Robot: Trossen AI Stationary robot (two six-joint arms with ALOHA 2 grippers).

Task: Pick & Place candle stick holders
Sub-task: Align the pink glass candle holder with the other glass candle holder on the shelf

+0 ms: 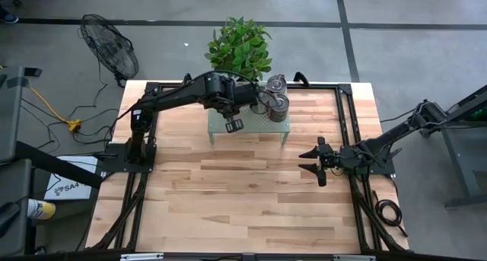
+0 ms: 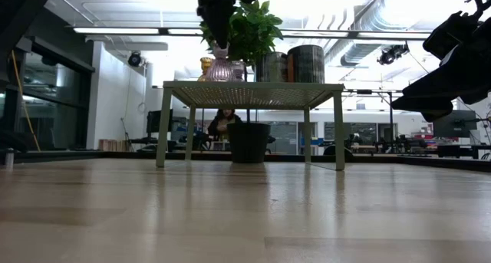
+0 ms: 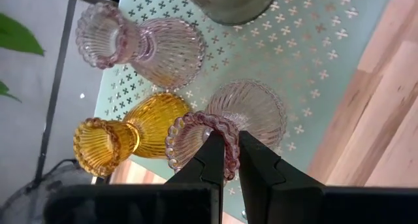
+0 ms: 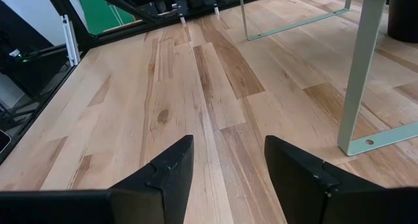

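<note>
My landmark is the green perforated shelf [image 1: 259,128], which stands at the far side of the wooden table [image 1: 243,200], in front of a potted plant [image 1: 240,48]. All the candle stick holders that I can see are on top of this shelf. At its left end, in the left wrist view, an amber-orange glass holder [image 3: 127,136] stands just beside two pale pink glass ones; one pink holder [image 3: 147,44] is free, apart from my tool. My left gripper [image 3: 225,162] reaches over the left part of the shelf, and its two fingers are closed on the beaded rim of the other pink holder [image 3: 235,116], with the rim between them. This holder stands upright with its foot on the shelf plate. Whether the foot is already lifted a little, I cannot tell. Farther to the right on the shelf stand the shiny silver-grey holders; from above I see three of them, one [image 1: 275,84] at the back edge, one [image 1: 279,105] in front of it and one partly hidden by my left gripper, close together. In the low view they show as dark round cylinders on the right half of the shelf top. Well to the right of the shelf, low over the bare table, my right gripper [image 1: 318,162] hovers with its fingers partly open and nothing between them.
</note>
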